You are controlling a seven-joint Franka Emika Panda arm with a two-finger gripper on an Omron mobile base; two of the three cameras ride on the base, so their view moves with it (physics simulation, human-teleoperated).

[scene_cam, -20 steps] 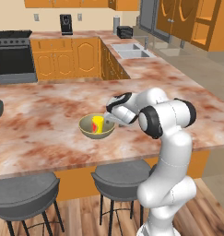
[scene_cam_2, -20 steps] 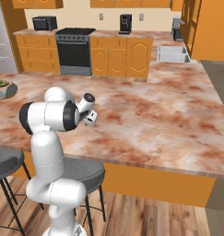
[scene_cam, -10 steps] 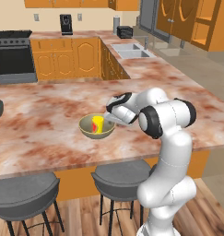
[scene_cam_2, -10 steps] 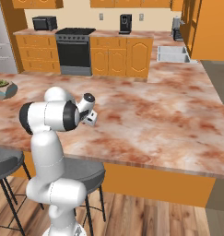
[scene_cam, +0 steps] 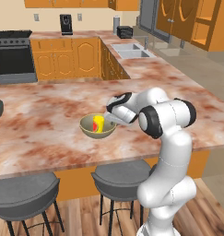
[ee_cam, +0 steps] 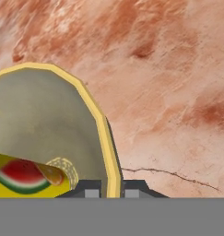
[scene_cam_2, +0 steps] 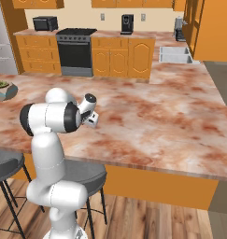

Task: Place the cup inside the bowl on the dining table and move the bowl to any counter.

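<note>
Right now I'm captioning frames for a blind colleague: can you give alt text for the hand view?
Two dark gripper fingertips pinch the pale rim of an olive-tan bowl, one inside the wall and one outside. A yellow cup with a watermelon-slice mark lies tipped inside the bowl, and reddish-brown and cream marble of the dining table spreads beyond it.

In the hand view the bowl (ee_cam: 44,124) and the cup (ee_cam: 26,177) inside it are cut by the left edge, the end effector (ee_cam: 111,191) shows little beyond two grey tips astride the bowl's rim, and in the left base view the forearm hides the bowl's right rim.
</note>
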